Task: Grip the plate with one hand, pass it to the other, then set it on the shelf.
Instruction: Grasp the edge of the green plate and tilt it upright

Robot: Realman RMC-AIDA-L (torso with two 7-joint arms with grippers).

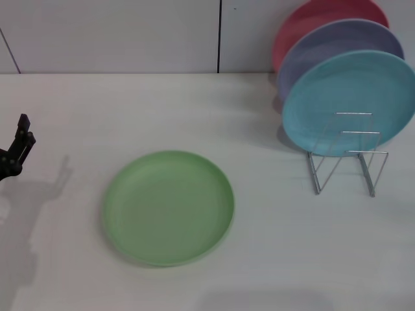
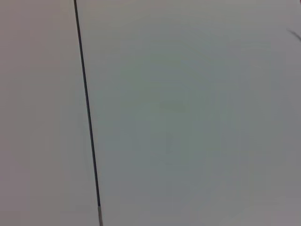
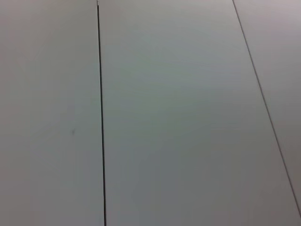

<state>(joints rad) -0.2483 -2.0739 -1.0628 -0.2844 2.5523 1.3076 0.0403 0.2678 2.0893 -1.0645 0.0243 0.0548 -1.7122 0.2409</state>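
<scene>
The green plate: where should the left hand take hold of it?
Probably at its raised rim on the left edge. The green plate lies flat on the table, and the left hand waits on that side, apart from it.

A bare test bench, like a lab: a plain white table [image 1: 272, 259] against blank white wall panels [image 1: 117, 32], with only plastic plates [image 1: 350, 97] beside a wire rack [image 1: 347, 159].

Pale wall panels [image 3: 178, 117], two dark seams [image 3: 101, 117].
</scene>
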